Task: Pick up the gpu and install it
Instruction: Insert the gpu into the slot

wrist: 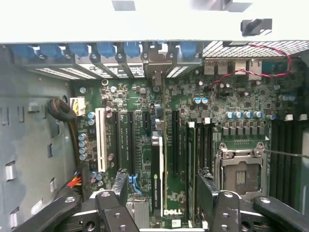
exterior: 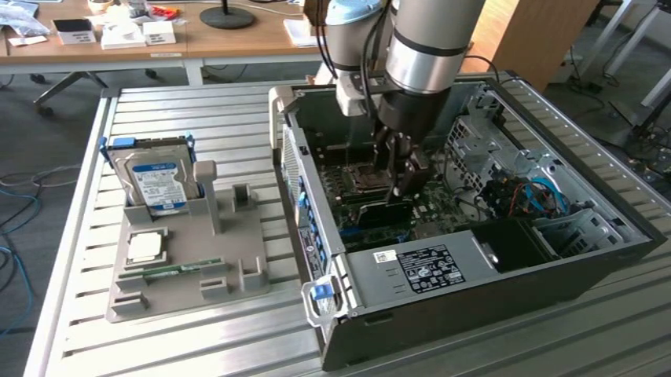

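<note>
Slatted metal table, wooden desk, grey floor

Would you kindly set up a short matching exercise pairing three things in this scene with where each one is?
Things:
1. silver hard drive with a blue label
2. small square silver processor chip
3. black claw

Places:
A. inside the open black computer case, above the green motherboard
B. lying flat on the grey plastic holder
C. standing upright in the grey plastic holder

Pairs: 1-C, 2-B, 3-A
</note>
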Available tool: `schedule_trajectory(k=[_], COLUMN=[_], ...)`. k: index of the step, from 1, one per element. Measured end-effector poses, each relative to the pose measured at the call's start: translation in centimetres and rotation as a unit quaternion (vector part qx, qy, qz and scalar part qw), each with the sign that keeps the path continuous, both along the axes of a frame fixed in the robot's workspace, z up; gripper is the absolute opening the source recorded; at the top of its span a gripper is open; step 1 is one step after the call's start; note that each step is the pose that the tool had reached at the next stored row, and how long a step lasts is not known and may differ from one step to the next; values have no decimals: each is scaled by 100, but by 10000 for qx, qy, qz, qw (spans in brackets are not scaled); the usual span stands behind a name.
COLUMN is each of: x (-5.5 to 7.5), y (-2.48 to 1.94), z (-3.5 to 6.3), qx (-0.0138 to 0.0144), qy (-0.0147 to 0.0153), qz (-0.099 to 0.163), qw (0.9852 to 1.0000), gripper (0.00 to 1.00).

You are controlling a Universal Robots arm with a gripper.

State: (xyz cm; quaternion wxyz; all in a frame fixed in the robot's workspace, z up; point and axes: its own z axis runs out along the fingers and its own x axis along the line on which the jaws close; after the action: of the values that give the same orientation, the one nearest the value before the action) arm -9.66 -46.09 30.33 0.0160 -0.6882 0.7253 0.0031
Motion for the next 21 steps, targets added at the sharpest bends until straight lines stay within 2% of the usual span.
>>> schedule_trajectory(k=[6, 21], x=[0, 0], y=[0, 0], z=[92, 242], qx=[0, 0], qy=[-2, -2], qz=[0, 0], qw=[10000, 10000], gripper=[69, 69])
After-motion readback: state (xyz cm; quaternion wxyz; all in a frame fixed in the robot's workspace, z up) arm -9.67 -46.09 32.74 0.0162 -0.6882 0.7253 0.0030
